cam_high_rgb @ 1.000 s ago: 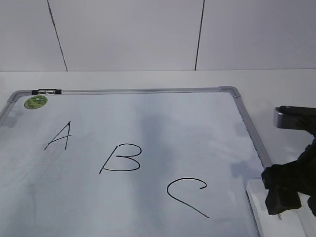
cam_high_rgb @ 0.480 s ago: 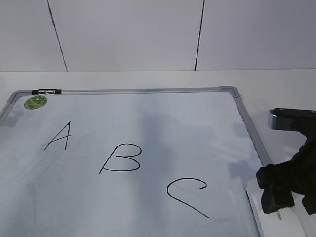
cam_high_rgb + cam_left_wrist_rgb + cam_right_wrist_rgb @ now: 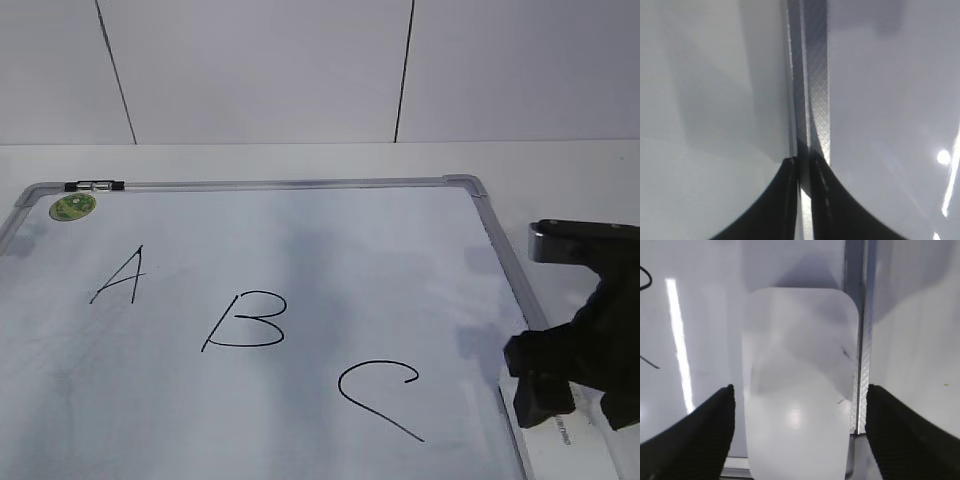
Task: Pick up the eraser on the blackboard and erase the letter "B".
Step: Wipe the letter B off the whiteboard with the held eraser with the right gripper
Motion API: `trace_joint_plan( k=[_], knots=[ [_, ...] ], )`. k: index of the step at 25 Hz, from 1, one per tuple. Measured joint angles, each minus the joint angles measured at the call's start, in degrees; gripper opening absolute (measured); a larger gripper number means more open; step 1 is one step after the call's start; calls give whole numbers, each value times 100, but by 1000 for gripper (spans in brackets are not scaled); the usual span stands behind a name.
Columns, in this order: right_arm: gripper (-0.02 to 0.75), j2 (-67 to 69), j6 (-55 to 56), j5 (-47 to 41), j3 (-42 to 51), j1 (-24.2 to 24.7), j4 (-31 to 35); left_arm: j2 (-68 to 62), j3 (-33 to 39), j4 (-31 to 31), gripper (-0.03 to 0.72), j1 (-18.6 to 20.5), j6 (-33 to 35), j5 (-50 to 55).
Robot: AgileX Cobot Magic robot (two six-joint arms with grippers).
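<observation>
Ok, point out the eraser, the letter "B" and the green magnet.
eraser (image 3: 797, 390), right wrist view, middle of its white top.
letter "B" (image 3: 262, 322), exterior view, its middle stroke.
green magnet (image 3: 72, 207), exterior view, its centre.

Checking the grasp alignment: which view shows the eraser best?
The right wrist view: the eraser lies nearly whole between the open right gripper fingers. The exterior view shows only a sliver under the gripper; the left wrist view shows none.
</observation>
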State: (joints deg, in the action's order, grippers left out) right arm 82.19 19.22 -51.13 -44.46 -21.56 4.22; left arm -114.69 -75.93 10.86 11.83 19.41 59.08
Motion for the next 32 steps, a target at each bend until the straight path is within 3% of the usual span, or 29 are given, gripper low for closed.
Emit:
trace_joint_plan(
  k=[25, 32],
  knots=[
    [608, 850, -46, 29, -67, -246, 33, 0, 0, 22, 43, 0, 0, 0],
    [543, 861, -59, 42, -67, -246, 68, 0, 0, 22, 43, 0, 0, 0]
  ],
)
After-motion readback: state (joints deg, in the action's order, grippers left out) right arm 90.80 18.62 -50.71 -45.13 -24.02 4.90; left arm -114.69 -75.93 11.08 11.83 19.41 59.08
